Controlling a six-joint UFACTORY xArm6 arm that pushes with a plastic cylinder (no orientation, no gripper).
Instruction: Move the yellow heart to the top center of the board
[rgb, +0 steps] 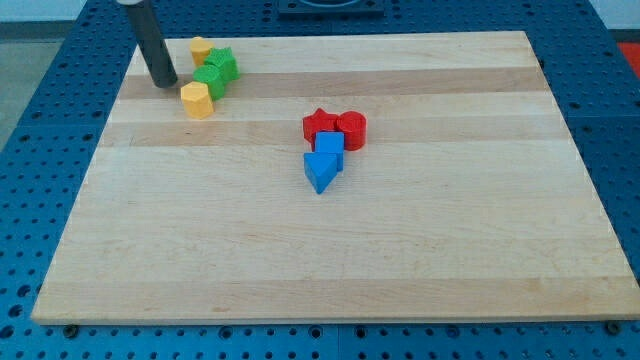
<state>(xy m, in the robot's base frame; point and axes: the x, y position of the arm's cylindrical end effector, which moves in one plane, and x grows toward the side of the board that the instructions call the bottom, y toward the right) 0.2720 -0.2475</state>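
Note:
Two yellow blocks lie near the board's top left. One (201, 47) is at the top edge, touching a green block (222, 64); its shape is unclear and may be the heart. The other yellow block (197, 100) is lower, has flat sides like a hexagon, and touches a second green block (210, 80). My tip (163, 83) rests on the board just left of this cluster, a small gap from the lower yellow block and the green block. It touches nothing.
Near the board's middle, a red star (319, 125) and a red round block (351, 129) sit side by side. A blue cube (330, 146) and a blue triangle (320, 172) lie just below them. The wooden board (400, 260) lies on a blue perforated table.

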